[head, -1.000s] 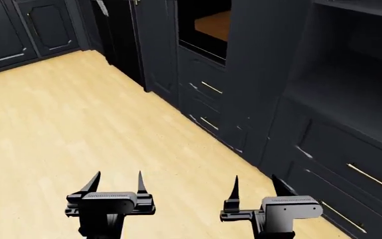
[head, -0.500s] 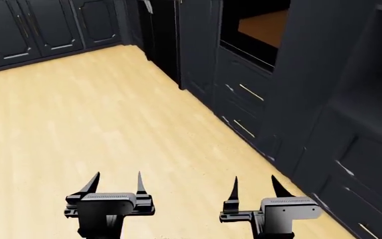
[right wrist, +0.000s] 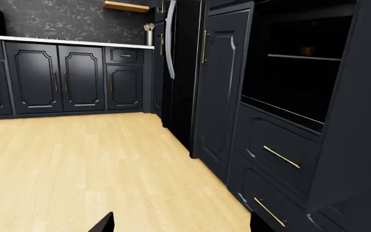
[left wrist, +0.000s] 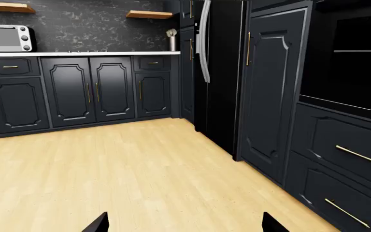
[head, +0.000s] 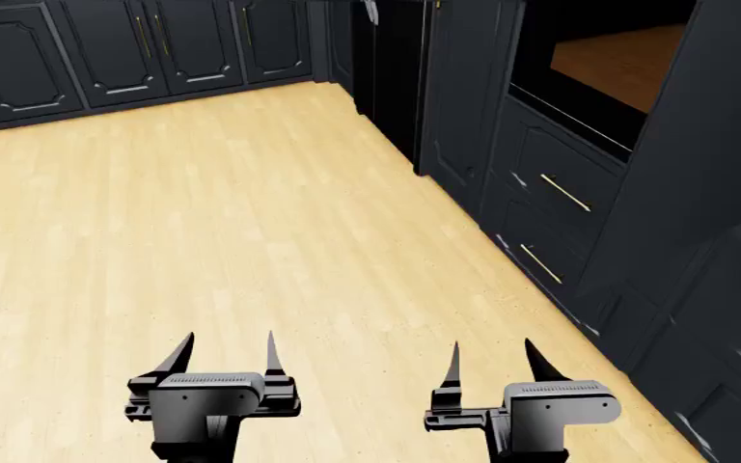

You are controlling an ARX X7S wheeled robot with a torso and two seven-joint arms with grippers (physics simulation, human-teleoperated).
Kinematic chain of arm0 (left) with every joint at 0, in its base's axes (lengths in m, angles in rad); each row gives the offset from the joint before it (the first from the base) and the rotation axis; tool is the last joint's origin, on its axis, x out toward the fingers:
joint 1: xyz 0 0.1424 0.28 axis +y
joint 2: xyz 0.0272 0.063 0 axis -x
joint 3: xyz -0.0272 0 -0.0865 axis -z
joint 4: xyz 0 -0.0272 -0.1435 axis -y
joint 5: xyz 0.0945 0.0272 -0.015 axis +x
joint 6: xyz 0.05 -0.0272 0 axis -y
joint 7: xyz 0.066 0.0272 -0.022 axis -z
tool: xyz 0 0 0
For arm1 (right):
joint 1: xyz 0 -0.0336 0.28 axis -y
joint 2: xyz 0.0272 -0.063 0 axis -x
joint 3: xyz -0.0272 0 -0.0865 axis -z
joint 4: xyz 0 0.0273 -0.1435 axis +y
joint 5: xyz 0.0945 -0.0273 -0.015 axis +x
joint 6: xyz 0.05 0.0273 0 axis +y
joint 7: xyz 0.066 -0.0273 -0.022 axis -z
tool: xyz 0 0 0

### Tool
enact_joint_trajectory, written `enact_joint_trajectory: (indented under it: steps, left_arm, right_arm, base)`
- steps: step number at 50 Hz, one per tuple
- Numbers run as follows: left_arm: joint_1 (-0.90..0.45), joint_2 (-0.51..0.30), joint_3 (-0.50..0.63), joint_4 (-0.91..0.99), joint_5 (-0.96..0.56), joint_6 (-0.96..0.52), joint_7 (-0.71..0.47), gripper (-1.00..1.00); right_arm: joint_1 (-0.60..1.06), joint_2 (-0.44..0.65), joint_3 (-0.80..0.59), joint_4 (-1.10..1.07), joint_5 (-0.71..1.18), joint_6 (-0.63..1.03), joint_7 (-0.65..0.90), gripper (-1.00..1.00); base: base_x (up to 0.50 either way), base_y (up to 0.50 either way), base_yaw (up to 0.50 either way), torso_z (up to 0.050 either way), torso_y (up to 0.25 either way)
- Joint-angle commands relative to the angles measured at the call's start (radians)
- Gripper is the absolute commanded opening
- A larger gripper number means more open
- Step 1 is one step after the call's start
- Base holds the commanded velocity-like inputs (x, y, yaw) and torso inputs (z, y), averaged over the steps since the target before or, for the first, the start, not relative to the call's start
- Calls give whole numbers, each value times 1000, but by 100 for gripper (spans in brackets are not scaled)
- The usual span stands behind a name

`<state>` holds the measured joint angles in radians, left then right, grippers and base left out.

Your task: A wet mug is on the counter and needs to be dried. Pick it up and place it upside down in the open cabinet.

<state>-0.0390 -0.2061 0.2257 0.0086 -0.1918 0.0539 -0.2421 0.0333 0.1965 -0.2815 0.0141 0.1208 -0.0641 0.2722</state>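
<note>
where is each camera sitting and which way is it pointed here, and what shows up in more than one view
Head view: from the robot's head, looking down at the wood floor; left gripper and right gripper show, both open and empty.
Left wrist view: low on the left arm, facing the toaster oven and fridge; only fingertips show.
Right wrist view: low on the right arm, facing the same corner; only fingertips show.
Shared: floor, fridge, drawers with gold handles.

The head view has swung left: the dark drawers slid rightward, more wood floor showing.
</note>
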Motion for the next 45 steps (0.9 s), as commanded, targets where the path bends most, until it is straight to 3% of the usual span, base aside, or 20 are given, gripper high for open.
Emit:
enact_joint_trajectory:
  steps: [1, 45]
  left_arm:
    - [-6, -2, 7, 2, -4, -6, -6, 100]
    - [-4, -16, 21, -6, -20, 10, -20, 100]
  right_arm:
    - [7, 2, -8, 7, -1, 2, 6, 100]
    - [13, 18, -30, 7, 10, 1, 24, 100]
  base:
    - [0, 0, 500, 0, 0]
    - [0, 0, 500, 0, 0]
